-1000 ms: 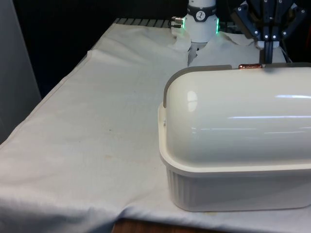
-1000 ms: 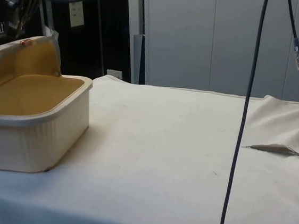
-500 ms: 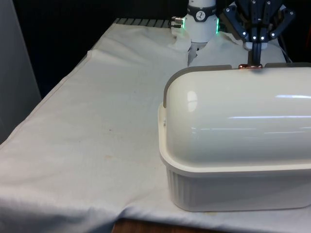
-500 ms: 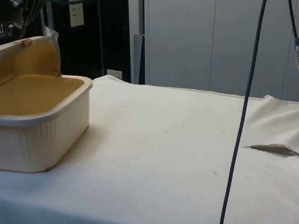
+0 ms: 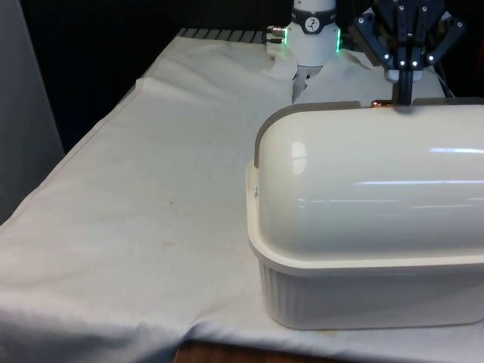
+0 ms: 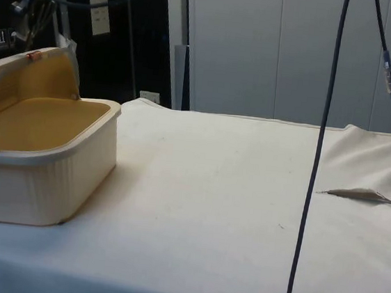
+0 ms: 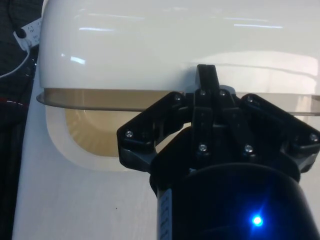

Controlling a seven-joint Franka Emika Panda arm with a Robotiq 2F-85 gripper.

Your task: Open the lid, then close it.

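A cream bread box (image 5: 363,291) stands on the table at the front view's right. Its rounded roll-top lid (image 5: 363,181) is rolled back, so in the side view the box (image 6: 44,186) is open and shows a yellowish inside (image 6: 44,120). A small copper handle (image 5: 382,103) sits on the lid's upper edge. My black gripper (image 5: 406,89) hangs just behind that edge, slightly to the front view's right of the handle. In the side view the gripper (image 6: 31,28) is above the handle (image 6: 31,54). In the wrist view the gripper (image 7: 207,75) is shut, its tips over the lid's rim (image 7: 150,93).
The white cloth (image 5: 151,212) stretches bare over the front view's left half. In the side view a dark cable (image 6: 316,166) hangs down in the foreground, and a fold (image 6: 365,195) lies in the cloth at the far right.
The gripper first swung towards the front view's left onto the handle, then shifted back to the right. The lid has not moved.
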